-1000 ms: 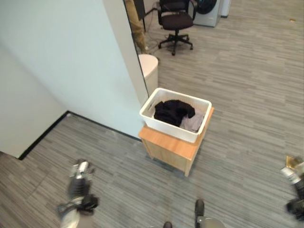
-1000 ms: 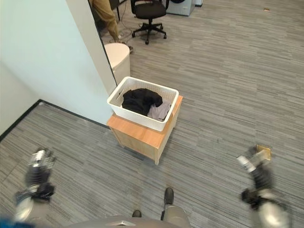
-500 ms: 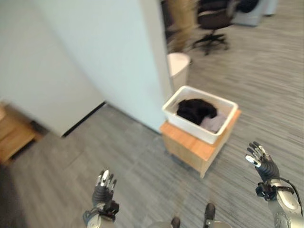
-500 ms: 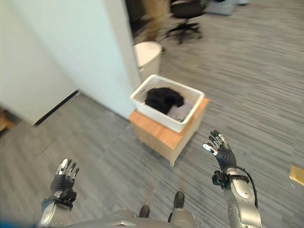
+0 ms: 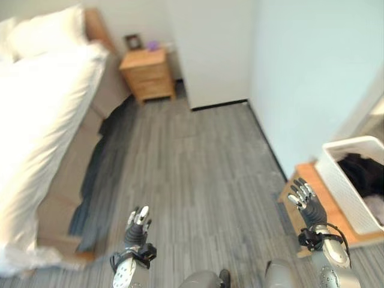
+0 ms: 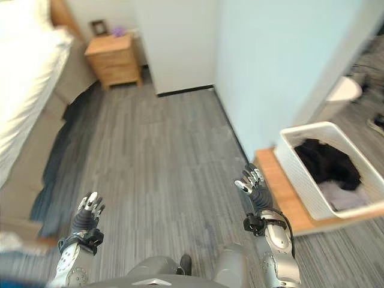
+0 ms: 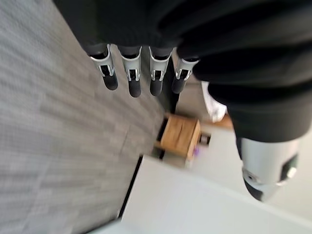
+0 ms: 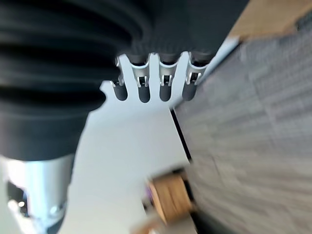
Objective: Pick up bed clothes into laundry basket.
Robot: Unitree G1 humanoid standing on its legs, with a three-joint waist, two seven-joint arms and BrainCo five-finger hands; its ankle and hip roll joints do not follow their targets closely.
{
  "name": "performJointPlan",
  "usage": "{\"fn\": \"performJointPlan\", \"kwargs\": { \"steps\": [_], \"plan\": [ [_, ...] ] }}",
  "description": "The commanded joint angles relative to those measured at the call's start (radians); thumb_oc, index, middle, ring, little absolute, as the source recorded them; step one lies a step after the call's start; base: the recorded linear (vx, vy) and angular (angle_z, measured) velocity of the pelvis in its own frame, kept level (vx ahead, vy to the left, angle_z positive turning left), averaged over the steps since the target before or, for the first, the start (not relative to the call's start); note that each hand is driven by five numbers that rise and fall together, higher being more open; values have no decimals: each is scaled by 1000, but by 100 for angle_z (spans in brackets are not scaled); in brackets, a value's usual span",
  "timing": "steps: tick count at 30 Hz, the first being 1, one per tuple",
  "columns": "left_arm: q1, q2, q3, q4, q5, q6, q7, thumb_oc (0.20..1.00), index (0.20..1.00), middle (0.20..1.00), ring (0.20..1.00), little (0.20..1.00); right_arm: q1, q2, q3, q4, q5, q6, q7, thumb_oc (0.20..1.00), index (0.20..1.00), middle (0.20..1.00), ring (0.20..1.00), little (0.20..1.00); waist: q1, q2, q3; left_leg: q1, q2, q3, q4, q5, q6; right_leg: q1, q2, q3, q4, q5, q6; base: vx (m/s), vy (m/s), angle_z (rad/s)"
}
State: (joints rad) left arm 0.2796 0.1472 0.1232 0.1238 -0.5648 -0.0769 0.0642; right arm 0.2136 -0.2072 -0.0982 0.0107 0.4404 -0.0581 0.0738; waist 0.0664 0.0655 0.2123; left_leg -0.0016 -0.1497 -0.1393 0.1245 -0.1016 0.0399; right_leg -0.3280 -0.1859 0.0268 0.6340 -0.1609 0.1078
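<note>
A: Left hand (image 5: 137, 225) raised over bare floor (image 5: 192, 162), fingers straight and spread, nothing held. Right hand (image 6: 254, 187) likewise raised, fingers straight, empty.

B: Confirmed in wrist views. Left fingers (image 7: 131, 80) extended in a row, nothing between them and the thumb. Right fingers (image 8: 144, 83) extended too, slack, no cloth.

A: Clothes? Dark garment (image 6: 324, 162) and a pale one (image 6: 345, 195) lying in the basket (image 6: 300, 180), just beyond and to the outer side of the right hand. Basket resting on a low wooden stand (image 6: 288, 201), near that hand, not touching it.

B: Right eye view shows the whole basket; left eye view cuts it at the edge. Bed (image 5: 42, 114) with white cover well ahead of the left hand, to its outer side. Dark shadow along the bed's side on the floor, ahead of the left hand, apart from it.

A: Nightstand (image 5: 147, 75) far ahead, beside the bed's head. Also seen past the left fingers in the left wrist view.

B: White bin (image 6: 342, 93) beyond the basket, in the right eye view.
</note>
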Motion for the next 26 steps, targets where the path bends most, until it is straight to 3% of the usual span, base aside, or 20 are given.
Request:
{"fn": "performJointPlan", "kwargs": {
  "steps": [1,2,3,5,7,8,9,12,14,16,17,19,21,26],
  "plan": [
    [6,48,-3,-106,59,-62,-17,1000,1000,1000,1000,1000,-22,-25,-48,-26,46,-69,-16,1000,1000,1000,1000,1000,-56,8,-18,12,98,-98,-55,45,-46,176,32,130,-384,93,29,196,-393,165],
    [-21,89,-14,-83,81,-76,-4,1000,1000,1000,1000,1000,-13,-46,-66,17,51,-92,-29,1000,1000,1000,1000,1000,-56,-27,-18,-21,79,-200,-31,41,-60,213,89,302,-472,76,23,53,-427,180],
    [-7,90,-24,-111,83,-71,-19,1000,1000,1000,1000,1000,-1,-48,-56,3,62,-75,-17,1000,1000,1000,1000,1000,-47,-32,-22,-41,81,-261,-14,46,-69,228,115,356,-452,63,30,96,-592,224],
    [24,48,3,-134,76,-80,-22,1000,1000,1000,1000,1000,31,-55,-39,-24,117,-49,30,1000,1000,1000,1000,1000,-23,-58,-31,-40,98,-304,-18,49,-87,250,123,295,-504,84,7,82,-487,188],
    [29,22,10,-137,60,-81,-18,1000,1000,1000,1000,1000,34,-60,-38,-19,119,-49,32,1000,1000,1000,1000,1000,-22,-60,-40,-56,105,-338,-22,71,-98,252,129,271,-507,93,-4,42,-384,114],
    [39,-16,20,-136,11,-79,0,1000,1000,1000,1000,1000,38,-70,-47,-15,142,-36,24,1000,1000,1000,1000,1000,-17,-69,-40,-83,126,-362,-9,93,-117,272,147,212,-527,84,-29,0,-419,106],
    [41,-32,20,-132,-2,-81,8,1000,1000,1000,1000,1000,44,-71,-49,-10,152,-37,23,1000,1000,1000,1000,1000,-14,-74,-36,-97,127,-349,3,100,-119,280,143,179,-532,86,-34,-52,-533,163],
    [20,-24,6,-98,4,-74,34,1000,1000,1000,1000,1000,42,-84,-54,-5,133,-53,-3,1000,1000,1000,1000,1000,-49,-104,-19,-99,217,35,91,55,-101,297,89,-3,-523,80,-30,-149,-309,222],
    [28,-16,13,-92,3,-67,26,1000,1000,1000,1000,1000,54,-69,-65,17,137,-49,-7,1000,1000,1000,1000,1000,-61,-111,-24,-73,223,158,166,7,-92,312,73,-92,-529,71,-34,-168,-234,141],
    [50,-15,18,-99,26,-60,24,1000,1000,1000,1000,1000,81,-46,-88,19,131,-45,-9,1000,1000,1000,1000,1000,-77,-105,-41,-50,224,179,110,3,-100,313,67,-150,-536,69,-27,-94,-77,126],
    [47,-15,19,-95,27,-62,22,1000,1000,1000,1000,1000,96,-36,-96,16,133,-42,-8,1000,1000,1000,1000,1000,-81,-88,-47,-44,246,206,40,37,-102,320,72,-186,-540,67,-22,-29,-28,151],
    [62,-29,19,-87,41,-59,36,1000,1000,1000,1000,1000,113,-27,-87,15,121,-33,1,1000,1000,1000,1000,1000,-87,-75,-65,-21,242,168,-51,74,-111,333,79,-223,-545,65,-20,15,-8,138],
    [75,-51,26,-74,26,-53,52,1000,1000,1000,1000,1000,121,-13,-69,15,121,-24,6,1000,1000,1000,1000,1000,-87,-70,-89,5,235,151,-115,93,-112,347,79,-248,-559,66,-17,26,10,75],
    [101,-43,31,-79,68,-53,49,1000,1000,1000,1000,1000,123,-27,-42,15,91,-15,17,1000,1000,1000,1000,1000,-66,-74,-98,18,226,136,-140,96,-103,363,82,-253,-586,73,-15,-6,32,6]
  ]
}}
